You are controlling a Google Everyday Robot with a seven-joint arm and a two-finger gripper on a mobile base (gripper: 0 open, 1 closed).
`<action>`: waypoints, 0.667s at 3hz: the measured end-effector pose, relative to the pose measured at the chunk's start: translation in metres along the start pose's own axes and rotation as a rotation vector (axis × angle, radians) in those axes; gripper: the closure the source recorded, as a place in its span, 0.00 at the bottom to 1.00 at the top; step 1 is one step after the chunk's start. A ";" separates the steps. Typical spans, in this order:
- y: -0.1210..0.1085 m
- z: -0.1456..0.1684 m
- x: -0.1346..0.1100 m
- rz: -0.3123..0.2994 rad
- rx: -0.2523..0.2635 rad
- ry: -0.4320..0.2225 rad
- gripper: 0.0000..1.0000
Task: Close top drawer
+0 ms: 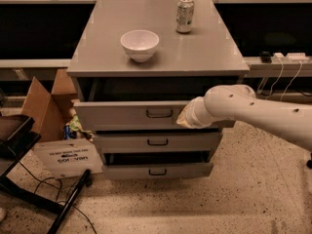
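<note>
Top drawer (122,115) sits partly out, just under the cabinet top (97,52). Gripper (183,119) is butted against the drawer front, right of the handle (159,113). It looks like a flat push rather than a grasp. Can't tell if the gripper is open or closed.

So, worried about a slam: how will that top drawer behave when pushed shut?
The top drawer looks rigid, so it should slide back as one piece. The gripper sits at its front, right of the handle, so it may skew slightly. A hard stop might rock the can.
</note>
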State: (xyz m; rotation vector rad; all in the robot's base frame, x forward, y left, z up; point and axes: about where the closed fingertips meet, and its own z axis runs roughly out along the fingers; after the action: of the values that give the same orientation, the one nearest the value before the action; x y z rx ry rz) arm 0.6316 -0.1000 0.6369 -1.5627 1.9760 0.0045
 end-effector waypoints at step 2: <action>0.000 0.000 0.000 0.000 0.000 0.000 0.35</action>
State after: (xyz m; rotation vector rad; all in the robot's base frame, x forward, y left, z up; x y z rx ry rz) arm 0.6316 -0.1000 0.6369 -1.5628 1.9760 0.0046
